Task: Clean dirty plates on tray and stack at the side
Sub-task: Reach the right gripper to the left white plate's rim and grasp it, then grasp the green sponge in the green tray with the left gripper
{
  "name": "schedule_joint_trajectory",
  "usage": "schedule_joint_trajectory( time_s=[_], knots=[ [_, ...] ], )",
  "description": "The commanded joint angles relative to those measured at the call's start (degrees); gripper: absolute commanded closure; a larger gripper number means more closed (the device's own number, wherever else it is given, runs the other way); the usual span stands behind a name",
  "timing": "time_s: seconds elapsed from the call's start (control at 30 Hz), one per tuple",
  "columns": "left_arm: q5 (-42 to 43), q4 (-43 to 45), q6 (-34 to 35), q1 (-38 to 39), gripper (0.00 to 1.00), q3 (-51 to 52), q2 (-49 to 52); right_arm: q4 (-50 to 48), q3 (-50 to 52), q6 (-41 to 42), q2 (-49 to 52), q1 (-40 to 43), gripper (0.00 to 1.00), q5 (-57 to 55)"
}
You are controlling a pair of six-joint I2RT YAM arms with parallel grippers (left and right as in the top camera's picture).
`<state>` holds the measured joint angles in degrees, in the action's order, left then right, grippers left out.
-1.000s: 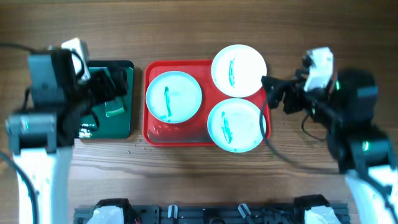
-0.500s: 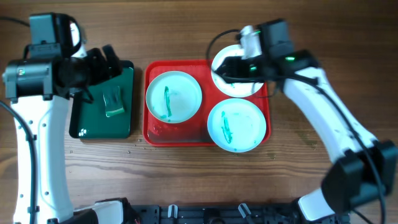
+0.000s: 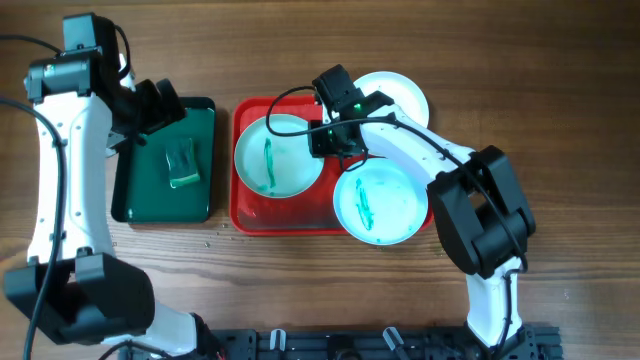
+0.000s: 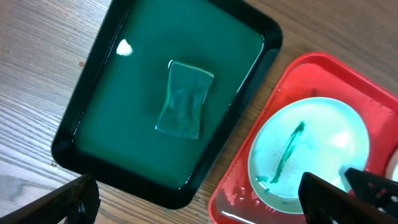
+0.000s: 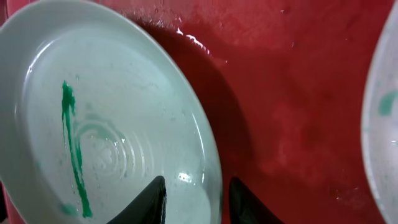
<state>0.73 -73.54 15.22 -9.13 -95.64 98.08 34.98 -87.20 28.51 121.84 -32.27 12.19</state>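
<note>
**A:** Where do the plates stand?

**B:** All three are on the red tray (image 3: 285, 222). The nine o'clock plate (image 3: 278, 160) lies flat on the tray's left half, with a teal streak running down its middle. The five o'clock plate (image 3: 385, 205) carries a streak of the same colour, and its rim rides out over the tray's near edge. The one o'clock plate (image 3: 405, 95) sits over the far right corner. My right arm crosses it and hides part of it.

**A:** And your right fingers?

**B:** My right fingers (image 3: 332, 145) are down at the three o'clock rim of the nine o'clock plate. From my wrist I see them standing apart with the rim between them. One tip is over the plate's inner slope and the other is over the tray's red floor, which shines wet. They are not closed on the plate. I cannot tell whether either tip touches it.

**A:** The left side?

**B:** My left fingers (image 3: 165, 105) are spread wide with nothing between them. They hang over the twelve o'clock end of the dark green tray (image 3: 140, 195). That tray rests on the wooden bench (image 3: 300, 40), just beside the red tray at its nine o'clock. A green sponge (image 3: 182, 162) lies inside it, about midway across and a little toward three o'clock. My fingers are clear of it.
</note>
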Motion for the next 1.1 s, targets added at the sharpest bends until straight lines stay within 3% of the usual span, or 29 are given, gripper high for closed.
schedule_joint_trajectory(
  time_s=[0.0, 0.3, 0.37, 0.43, 0.73, 0.83, 0.87, 1.0, 1.07],
  knots=[
    [-0.83, 0.00, 0.44, -0.26, 0.01, -0.70, 2.36, -0.66, -1.09, 1.53, 1.40, -0.04, 0.70, -1.92],
    [-0.81, 5.73, 0.20, -0.26, 0.11, 5.86, 3.19, -0.42, -1.03, 7.78, 3.58, -1.64, 0.96, -2.84],
    [-0.83, 8.98, 0.00, -0.26, 0.17, 9.55, 3.19, -0.42, -1.03, 8.11, 3.63, -1.64, 0.96, -2.84],
    [-0.81, 14.01, 0.00, -0.26, 0.36, 14.80, 3.19, -0.44, -1.03, 8.04, 3.63, -1.64, 0.96, -2.82],
    [-1.40, 38.86, -3.02, -0.26, 0.58, 33.66, 3.19, -1.09, -1.03, 7.85, 3.63, -1.64, 0.95, -2.10],
    [-3.19, 42.97, -3.02, -0.26, 0.63, 36.44, 3.19, -1.09, -1.03, 7.67, 3.63, -1.64, 0.95, -1.90],
    [-3.19, 44.33, -3.02, -0.26, 0.68, 37.09, 3.19, -1.14, -1.03, 7.69, 3.63, -1.64, 0.95, -1.90],
    [-3.19, 49.59, -3.02, -0.26, 0.73, 40.26, 3.21, -1.20, -1.03, 7.69, 3.63, -1.64, 0.95, -1.90],
    [-3.19, 50.03, -2.99, -0.26, 0.85, 40.74, 3.21, -1.31, -1.03, 7.69, 3.63, -1.64, 0.95, -1.90]
  ],
)
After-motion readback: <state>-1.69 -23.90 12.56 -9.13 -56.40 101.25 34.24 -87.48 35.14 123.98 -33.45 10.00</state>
